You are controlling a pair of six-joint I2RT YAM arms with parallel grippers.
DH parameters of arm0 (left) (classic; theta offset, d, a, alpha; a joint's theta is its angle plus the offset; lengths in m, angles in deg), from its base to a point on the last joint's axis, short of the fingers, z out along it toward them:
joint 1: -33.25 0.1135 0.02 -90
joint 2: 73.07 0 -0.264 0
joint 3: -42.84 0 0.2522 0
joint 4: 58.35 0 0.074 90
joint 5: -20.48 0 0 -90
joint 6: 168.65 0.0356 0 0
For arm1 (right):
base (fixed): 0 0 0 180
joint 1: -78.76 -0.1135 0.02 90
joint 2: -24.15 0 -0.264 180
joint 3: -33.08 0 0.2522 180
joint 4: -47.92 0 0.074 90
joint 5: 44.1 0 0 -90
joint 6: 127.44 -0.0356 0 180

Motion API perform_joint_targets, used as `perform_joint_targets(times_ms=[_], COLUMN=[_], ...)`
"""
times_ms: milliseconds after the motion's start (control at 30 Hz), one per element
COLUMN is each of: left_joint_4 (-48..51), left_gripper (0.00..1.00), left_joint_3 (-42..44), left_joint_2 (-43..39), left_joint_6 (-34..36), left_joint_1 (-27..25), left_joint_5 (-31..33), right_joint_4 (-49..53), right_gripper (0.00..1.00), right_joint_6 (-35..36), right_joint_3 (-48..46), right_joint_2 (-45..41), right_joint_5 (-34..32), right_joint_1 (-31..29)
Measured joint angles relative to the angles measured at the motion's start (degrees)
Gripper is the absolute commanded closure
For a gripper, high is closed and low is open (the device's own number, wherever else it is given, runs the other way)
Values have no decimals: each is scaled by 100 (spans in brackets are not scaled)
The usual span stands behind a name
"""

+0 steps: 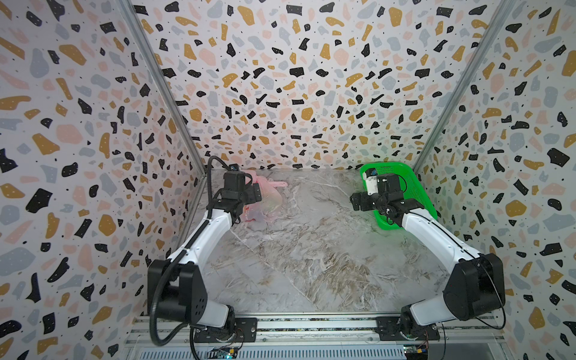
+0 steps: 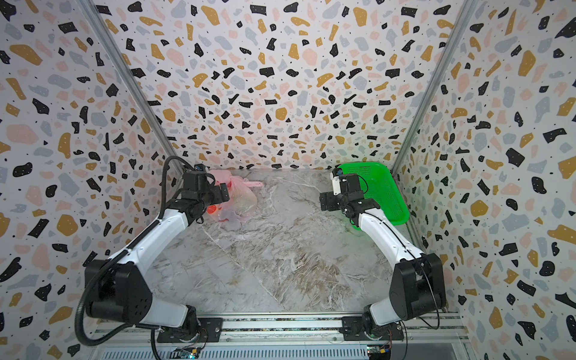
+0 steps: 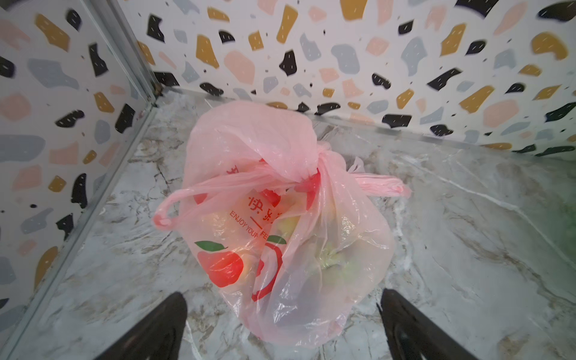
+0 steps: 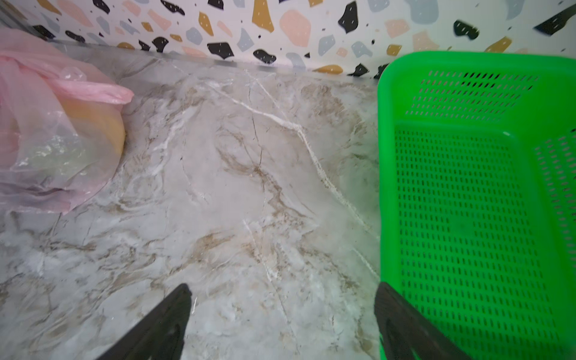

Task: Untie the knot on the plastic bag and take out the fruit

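Bare marble tabletop [image 1: 311, 249] across near and middle ground; left gripper [image 3: 282, 299] at far left, fingers spread wide, gripping nothing, poised over near side of plastic bag [image 3: 280, 218]; right gripper [image 4: 283, 288] at far right, fingers likewise wide apart, above marble just beside left rim of green basket [image 4: 467, 202]; bag sits in far left corner, near walls; knot [image 3: 311, 177] tied on its top, strap tails trailing left and right; fruit [image 3: 330, 258] inside bag, dim through pink film; basket against far right wall.
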Motion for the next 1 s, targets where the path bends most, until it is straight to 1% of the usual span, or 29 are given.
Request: perform_joint_targets(times_ms=[133,267,533,767,933,1000], left_joint_4=[356,610,553,374,308,247], left_gripper=[11,10,12,12,14,16], left_joint_3=[-734,-1351,-1932,-2022,-2258,-2389], left_joint_2=[1005,1617,2162,2553,2861,3023], left_joint_6=[-157,-330,-1034,-1635,-1818,-1849], left_joint_1=[-17,-133,-291,-317,-330,-339], left_joint_5=[-70,138,243,433,612,647], right_joint_4=[22,22,7,-2,-4,-7], right_gripper=[6,6,4,4,3,3], right_joint_6=[-55,-68,-68,-70,-70,-70], right_joint_3=[-304,-378,-378,-378,-378,-378], right_joint_2=[-15,-15,-17,-17,-17,-17], right_joint_5=[138,199,247,328,345,345], right_joint_1=[-42,-68,-74,-90,-118,-118])
